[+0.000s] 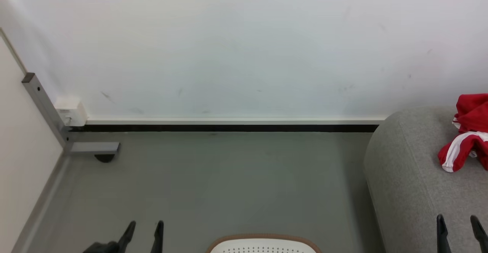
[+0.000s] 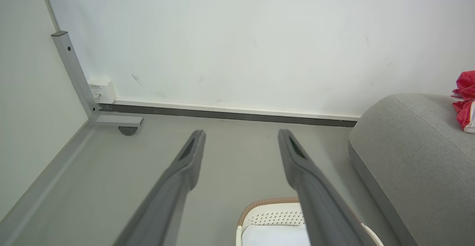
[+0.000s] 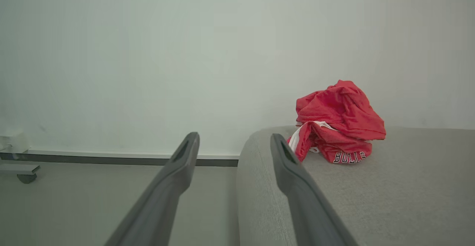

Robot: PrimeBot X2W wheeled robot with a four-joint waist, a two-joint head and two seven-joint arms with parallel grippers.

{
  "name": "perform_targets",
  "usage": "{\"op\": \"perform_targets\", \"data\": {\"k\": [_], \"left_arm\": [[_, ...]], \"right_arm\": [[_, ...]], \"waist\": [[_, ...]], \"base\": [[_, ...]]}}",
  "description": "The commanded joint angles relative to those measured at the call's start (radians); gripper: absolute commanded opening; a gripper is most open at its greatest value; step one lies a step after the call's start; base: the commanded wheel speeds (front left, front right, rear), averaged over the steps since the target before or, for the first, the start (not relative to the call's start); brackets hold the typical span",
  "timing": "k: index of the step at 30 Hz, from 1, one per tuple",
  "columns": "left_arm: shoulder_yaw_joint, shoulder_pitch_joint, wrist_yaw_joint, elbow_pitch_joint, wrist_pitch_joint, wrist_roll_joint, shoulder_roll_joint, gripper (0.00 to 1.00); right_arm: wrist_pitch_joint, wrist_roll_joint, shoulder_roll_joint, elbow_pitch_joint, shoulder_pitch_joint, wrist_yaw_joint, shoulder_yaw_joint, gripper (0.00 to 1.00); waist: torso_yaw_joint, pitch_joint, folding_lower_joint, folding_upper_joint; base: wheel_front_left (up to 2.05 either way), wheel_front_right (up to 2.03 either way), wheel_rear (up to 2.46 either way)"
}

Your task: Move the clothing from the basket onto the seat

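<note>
The right gripper (image 3: 233,136) has its two long dark fingers spread wide and holds nothing. It hangs over the rounded end of the seat (image 3: 371,194), a light-grey fabric sofa, with both fingers over the cushion.

Ahead of this gripper and off to its right, well apart from the fingertips, the clothing (image 3: 337,123) lies on the seat as a crumpled red heap. It is bunched, so no clear long axis can be told. A fold with a white stripe trails from the heap toward the seat's rounded end, on the gripper's side. White letters low on the heap, facing the gripper, read "BULLS".

The left gripper (image 2: 241,133) is likewise spread wide with nothing between its fingers, above the floor. Just beneath its right finger is the basket (image 2: 263,203), white and perforated with a tan rim. Farther ahead is a white wall (image 2: 259,34) with a dark skirting strip (image 2: 222,113), and a grey metal frame (image 2: 74,71) stands in the corner.
</note>
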Motion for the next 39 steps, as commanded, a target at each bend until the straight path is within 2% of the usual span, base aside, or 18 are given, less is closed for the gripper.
{"op": "perform_targets", "data": {"k": [1,9,30,31,35,39], "left_arm": [[0.028,0.034,-0.017,0.007,0.000,0.023,-0.010,1.00],[0.098,0.056,-0.071,0.002,0.000,0.085,-0.056,1.00],[0.206,0.052,-0.166,0.029,0.000,0.198,-0.145,1.00],[0.204,0.052,-0.167,0.027,0.000,0.192,-0.145,0.00],[0.196,0.067,-0.169,0.057,0.001,0.190,-0.160,0.00],[0.216,0.058,-0.176,0.061,0.024,0.124,-0.168,0.00]], "right_arm": [[-0.004,0.001,0.004,0.010,0.024,-0.003,-0.005,1.00],[-0.004,0.049,0.006,0.040,0.036,-0.003,0.025,1.00],[-0.004,0.026,0.007,0.059,0.023,-0.003,0.067,1.00],[-0.001,0.035,0.007,0.056,0.030,0.000,0.069,0.00],[0.006,0.039,0.016,0.089,0.036,0.000,0.070,0.00],[0.032,0.113,0.017,0.102,0.016,0.000,0.063,0.00]], "waist": [[0.008,-0.012,0.0004,0.0000],[0.014,-0.016,0.0004,0.0000],[0.022,-0.029,0.0004,0.0000],[0.022,-0.029,0.0004,0.0000],[0.023,-0.029,0.0004,0.0000],[0.023,-0.025,0.0004,0.0000]], "base": [[0.00,0.00,0.00],[0.00,0.00,0.00],[0.00,0.00,0.00],[0.00,0.00,0.00],[0.00,0.00,0.00],[0.00,0.00,0.00]]}}
